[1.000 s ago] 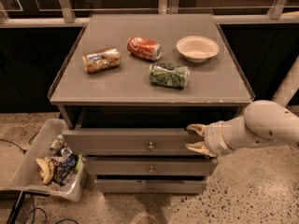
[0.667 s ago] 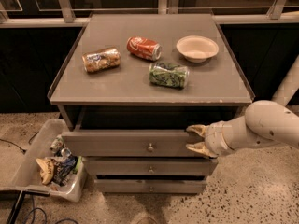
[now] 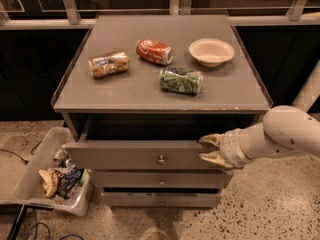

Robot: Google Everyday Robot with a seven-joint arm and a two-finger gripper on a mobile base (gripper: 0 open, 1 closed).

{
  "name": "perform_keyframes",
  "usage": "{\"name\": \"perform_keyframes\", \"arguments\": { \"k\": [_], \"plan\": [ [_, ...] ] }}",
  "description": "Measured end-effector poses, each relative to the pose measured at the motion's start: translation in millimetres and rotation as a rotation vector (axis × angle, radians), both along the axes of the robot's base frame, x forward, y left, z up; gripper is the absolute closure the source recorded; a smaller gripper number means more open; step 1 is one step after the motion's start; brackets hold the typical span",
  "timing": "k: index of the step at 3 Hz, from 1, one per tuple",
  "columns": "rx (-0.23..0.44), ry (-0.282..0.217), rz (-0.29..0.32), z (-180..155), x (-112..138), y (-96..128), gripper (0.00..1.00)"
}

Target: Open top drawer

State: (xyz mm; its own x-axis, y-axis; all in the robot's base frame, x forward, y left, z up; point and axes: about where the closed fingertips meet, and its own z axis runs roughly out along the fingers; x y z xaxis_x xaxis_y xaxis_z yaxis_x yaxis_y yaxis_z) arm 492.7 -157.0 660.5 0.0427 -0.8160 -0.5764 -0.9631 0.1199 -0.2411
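The top drawer (image 3: 125, 155) is the widest grey-brown front under the tabletop, with a small round metal knob (image 3: 161, 159) at its centre. It stands pulled out a little, with a dark gap above it. My gripper (image 3: 209, 149) is at the right end of this drawer front. Its two tan fingers (image 3: 212, 139) are spread apart, one near the front's top edge and one lower, against the front. The white arm (image 3: 280, 134) comes in from the right. The drawer's inside is hidden.
Two narrower drawer fronts (image 3: 161, 180) sit below. On the cabinet top (image 3: 130, 91) lie a brown can (image 3: 108, 64), a red can (image 3: 154, 51), a green can (image 3: 181, 80) and a white bowl (image 3: 211, 51). A bin of trash (image 3: 50, 176) stands on the floor at the left.
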Motion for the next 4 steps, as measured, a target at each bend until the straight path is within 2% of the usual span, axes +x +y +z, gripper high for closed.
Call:
{"name": "perform_keyframes", "arguments": {
  "k": [2, 3, 4],
  "plan": [
    [0.005, -0.017, -0.001, 8.8, -0.5, 1.9, 1.0],
    [0.005, -0.017, -0.001, 8.8, -0.5, 1.9, 0.81],
    [0.005, -0.017, -0.001, 8.8, -0.5, 1.9, 0.58]
  ]
}}
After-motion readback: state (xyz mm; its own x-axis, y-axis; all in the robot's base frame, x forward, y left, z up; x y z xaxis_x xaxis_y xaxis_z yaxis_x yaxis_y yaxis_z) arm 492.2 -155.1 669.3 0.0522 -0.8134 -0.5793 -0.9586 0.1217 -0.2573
